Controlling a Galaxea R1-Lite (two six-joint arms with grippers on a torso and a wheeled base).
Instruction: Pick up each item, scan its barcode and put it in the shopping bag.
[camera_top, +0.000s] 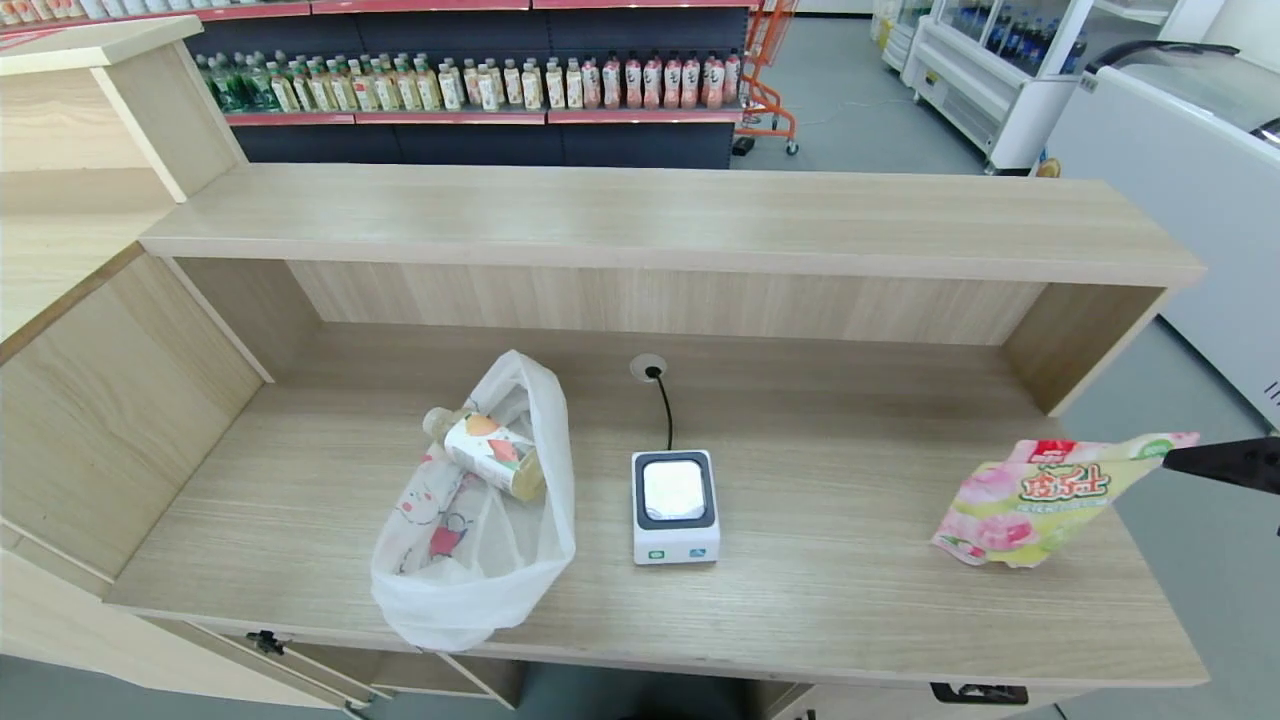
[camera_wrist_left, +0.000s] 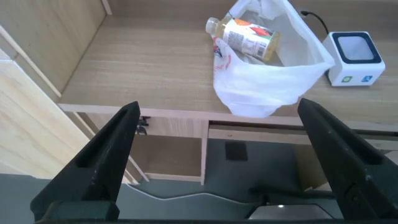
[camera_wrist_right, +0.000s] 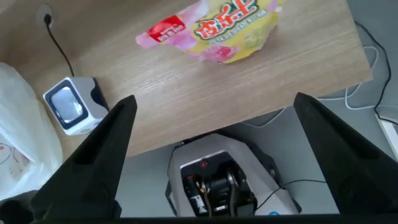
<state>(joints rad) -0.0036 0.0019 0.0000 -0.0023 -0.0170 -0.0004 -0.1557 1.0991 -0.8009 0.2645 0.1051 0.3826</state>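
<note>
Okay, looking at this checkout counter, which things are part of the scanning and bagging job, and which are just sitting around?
Part of the job: shopping bag; bottle lying in it; scanner; pink and yellow pouch on the counter.

Just there: shelf of bottled drinks; orange cart; display fridge; chest freezer.

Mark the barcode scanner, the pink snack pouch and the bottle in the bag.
barcode scanner (camera_top: 673, 490), head view, on its glass window.
pink snack pouch (camera_top: 1042, 498), head view, middle of its printed front.
bottle (camera_top: 492, 453), head view, on its label.
</note>
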